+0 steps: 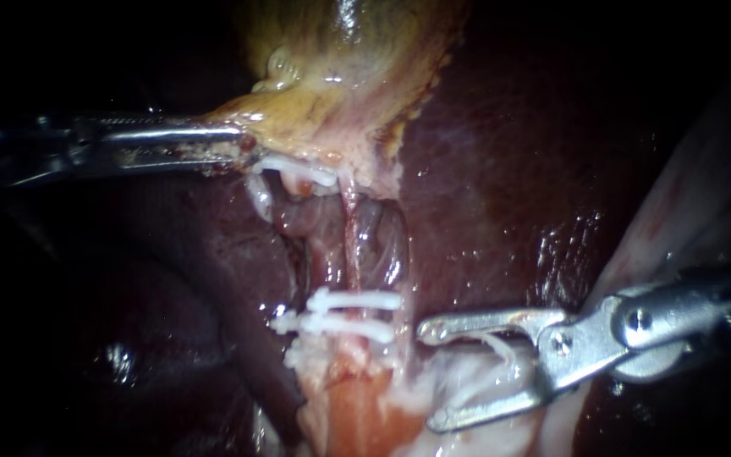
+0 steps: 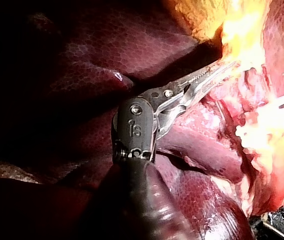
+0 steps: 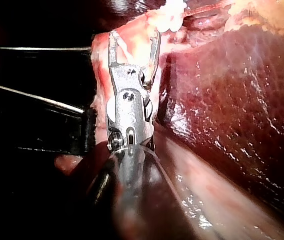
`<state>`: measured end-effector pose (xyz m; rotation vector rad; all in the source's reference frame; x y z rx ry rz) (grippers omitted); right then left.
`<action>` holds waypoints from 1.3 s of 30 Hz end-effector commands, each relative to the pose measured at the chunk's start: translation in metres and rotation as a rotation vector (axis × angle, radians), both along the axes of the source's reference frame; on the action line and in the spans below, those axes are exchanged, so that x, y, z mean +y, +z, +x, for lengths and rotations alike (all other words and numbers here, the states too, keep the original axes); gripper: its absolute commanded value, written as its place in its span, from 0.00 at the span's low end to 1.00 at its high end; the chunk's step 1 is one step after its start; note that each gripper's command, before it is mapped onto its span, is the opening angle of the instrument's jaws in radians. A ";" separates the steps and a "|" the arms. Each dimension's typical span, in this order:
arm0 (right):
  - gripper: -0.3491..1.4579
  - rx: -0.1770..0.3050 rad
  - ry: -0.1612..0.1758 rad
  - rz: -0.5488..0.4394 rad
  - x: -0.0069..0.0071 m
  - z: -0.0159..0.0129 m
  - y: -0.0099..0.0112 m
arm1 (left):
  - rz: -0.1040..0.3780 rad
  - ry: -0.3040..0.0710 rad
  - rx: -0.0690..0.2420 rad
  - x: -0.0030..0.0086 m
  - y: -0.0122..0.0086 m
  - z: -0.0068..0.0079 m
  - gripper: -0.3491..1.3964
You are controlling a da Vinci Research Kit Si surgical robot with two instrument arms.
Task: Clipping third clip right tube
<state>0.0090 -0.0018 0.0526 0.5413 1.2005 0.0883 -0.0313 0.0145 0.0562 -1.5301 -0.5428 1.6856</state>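
Note:
The yellowish gallbladder hangs at the top, and my left instrument is shut on its lower edge; in the left wrist view its jaws end in that yellow tissue. A pale thin tube runs down from there over the dark liver. One white clip sits near the gallbladder and two white clips lie lower down. My right instrument stands open to the right of the lower clips, over pale tissue, holding an open white clip. The right wrist view shows its jaws spread just short of a white clip.
Pale, wet tissue lies under and around the right instrument's jaws. A whitish fold rises at the far right behind its shaft. Dark liver lobes fill the lower left.

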 end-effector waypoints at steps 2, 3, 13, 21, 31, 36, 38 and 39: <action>0.47 0.000 0.000 0.000 0.0000 0.0000 0.0000 | 0.002 0.002 -0.003 0.0002 -0.0004 0.0003 0.00; 0.47 0.000 0.000 0.000 0.0000 0.0000 0.0000 | 0.005 0.004 -0.005 0.0004 -0.0008 0.0007 0.00; 0.47 0.000 0.000 0.001 0.0001 0.0000 -0.0001 | 0.016 -0.030 -0.031 0.0030 -0.0061 0.0052 0.00; 0.47 0.000 0.000 0.001 0.0002 0.0001 -0.0002 | 0.006 -0.031 -0.030 0.0030 -0.0065 0.0057 0.00; 0.47 -0.023 0.026 0.069 0.0037 0.0016 -0.0007 | 0.006 -0.030 -0.030 0.0030 -0.0066 0.0058 0.00; 0.47 -0.047 0.049 0.145 0.0077 0.0027 -0.0013 | 0.006 -0.030 -0.030 0.0030 -0.0066 0.0059 0.00; 0.47 -0.052 0.056 0.163 0.0090 0.0032 -0.0014 | 0.006 -0.030 -0.031 0.0029 -0.0066 0.0060 0.00; 0.47 -0.053 0.059 0.165 0.0093 0.0035 -0.0013 | 0.006 -0.030 -0.031 0.0029 -0.0066 0.0060 0.00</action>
